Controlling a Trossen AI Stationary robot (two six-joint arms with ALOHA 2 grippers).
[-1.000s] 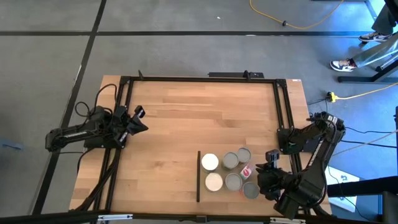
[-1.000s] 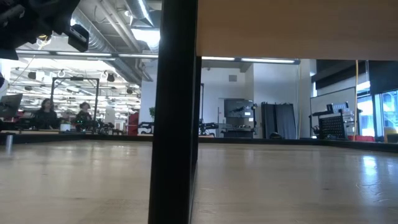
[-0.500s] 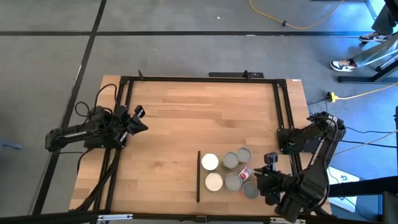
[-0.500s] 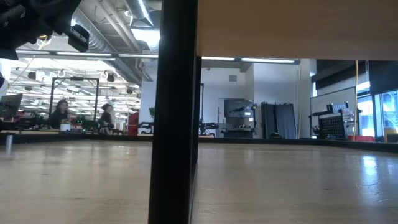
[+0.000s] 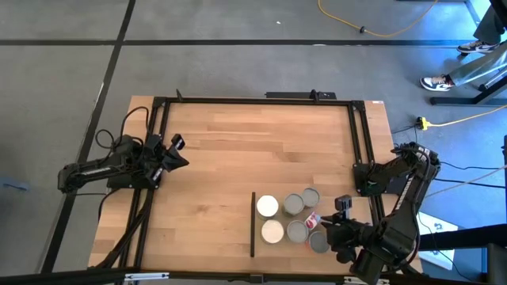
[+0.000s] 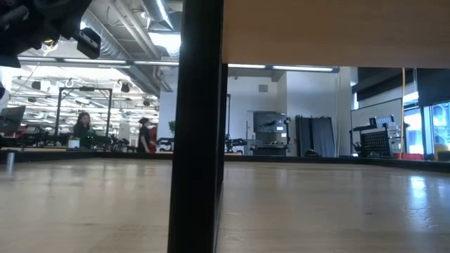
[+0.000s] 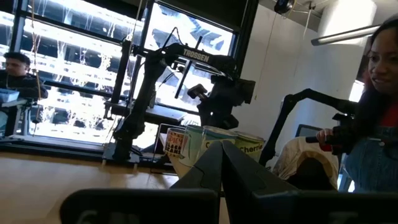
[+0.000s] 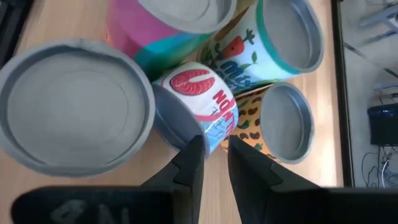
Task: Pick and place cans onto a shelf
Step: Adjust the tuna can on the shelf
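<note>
the right gripper point(image 8: 214, 163), jaws narrowly parted, holds nothing yet; the tipped red-labelled can point(image 8: 200, 104) is rigid, slick, likely heavy: grip across its side.

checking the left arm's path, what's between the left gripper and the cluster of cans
Bare tabletop, plus the thin dark strip just beside the cans, as the high view shows. The left gripper waits shut at the table's left edge.

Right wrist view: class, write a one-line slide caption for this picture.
Right gripper, jaws narrowly apart, points at a tipped red-and-white can lying among upright cans on the wooden table.
</note>
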